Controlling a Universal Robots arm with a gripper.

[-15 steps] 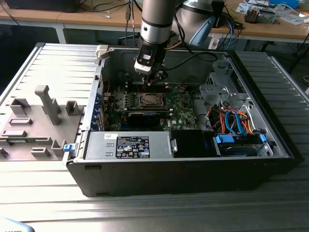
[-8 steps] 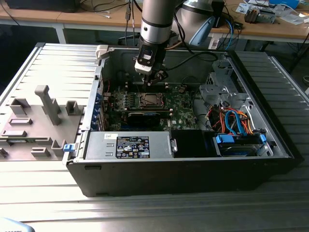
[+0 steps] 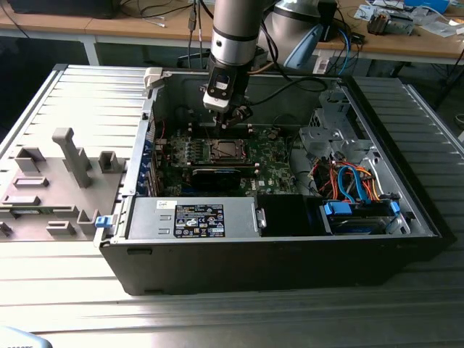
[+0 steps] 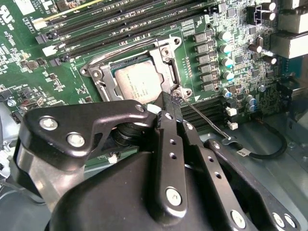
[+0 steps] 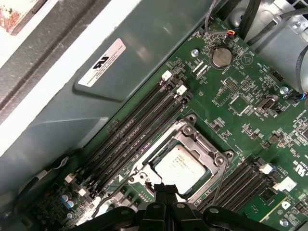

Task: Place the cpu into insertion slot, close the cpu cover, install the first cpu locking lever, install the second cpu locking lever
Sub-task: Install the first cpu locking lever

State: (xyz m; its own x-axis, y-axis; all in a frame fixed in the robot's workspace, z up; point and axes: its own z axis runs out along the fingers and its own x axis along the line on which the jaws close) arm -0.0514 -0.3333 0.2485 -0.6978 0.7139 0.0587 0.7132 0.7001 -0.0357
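The arm reaches down from the upper middle of the exterior view into the open case (image 3: 290,254), and the gripper (image 3: 221,119) hangs just above the board (image 3: 279,156), over the far edge of the slot.

The cpu (image 4: 139,82) lies flat in the slot (image 4: 107,83), its pale metal top showing in both wrist views. The cover (image 5: 201,144) lies flat around it, framing the chip through its window, so I judge the first two steps done: chip seated, cover down.

The levers are the open question. In the second wrist view, one lever (image 4: 207,118), a thin wire with a hooked end, runs from the slot's corner out over the board, well clear of the cover's edge. It looks unlatched. The other lever (image 4: 118,55) lies close along the slot's opposite side. Whether it is hooked under its catch, I cannot tell.

The gripper (image 4: 174,100) has its two fingers brought together with no gap visible and nothing seen between them. Their tips sit at the slot's corner, right where the loose lever begins, either touching it or just above it. The first wrist view shows the gripper (image 5: 163,188) at the cover's edge, just beside the cpu (image 5: 180,167).

By my reading, the work stands at the lever steps, with at least one lever left to lock.
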